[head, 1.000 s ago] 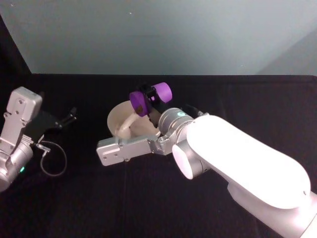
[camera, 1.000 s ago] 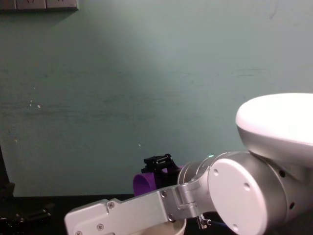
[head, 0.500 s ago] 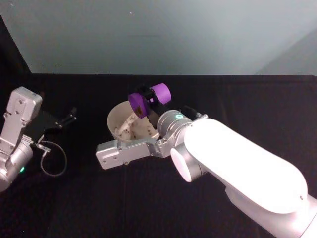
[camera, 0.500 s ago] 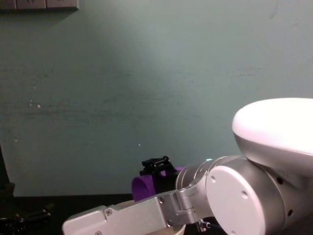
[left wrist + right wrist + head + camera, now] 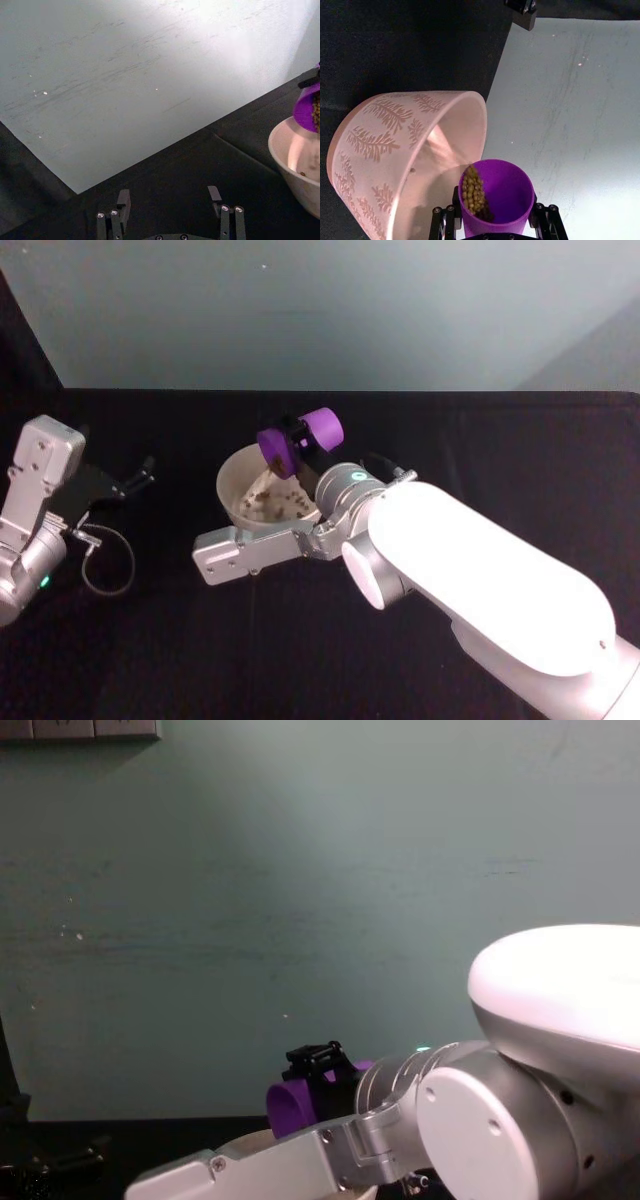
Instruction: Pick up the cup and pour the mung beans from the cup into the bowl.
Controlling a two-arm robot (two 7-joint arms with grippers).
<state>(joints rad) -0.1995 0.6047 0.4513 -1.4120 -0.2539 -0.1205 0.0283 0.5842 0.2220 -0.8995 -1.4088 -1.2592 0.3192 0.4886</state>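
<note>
1. Over the far right side of the bowl [image 5: 229, 480], the cup [image 5: 318, 426] hangs tipped on its side. Its mouth points left and down towards the bowl's hollow.
2. The right gripper [image 5: 295, 432] has its fingers closed on the cup's wall, one on each side, about midway along its length. In the right wrist view the mouth is left free.
3. Mung beans [image 5: 473, 191] lie heaped along the lower side of the cup at its lip. A scatter of them already lies on the bowl's floor, so the pour looks partly done.
4. The cup looks like light, stiff plastic, smooth and tapered. It could slide towards its narrow end if held loosely, so a firm side hold on the middle of the wall suits it.
5. The beans are small, hard and loose. They will likely run all at once and may bounce, so the lip is best kept low inside the rim.
6. The bowl looks thick-walled and heavier than the cup. It sits on the black desk [image 5: 170, 640], apparently steady without a hold, though a knock from the cup could shift it.
7. The left gripper [image 5: 169, 199] rests well to the left, fingers spread and holding nothing.
</note>
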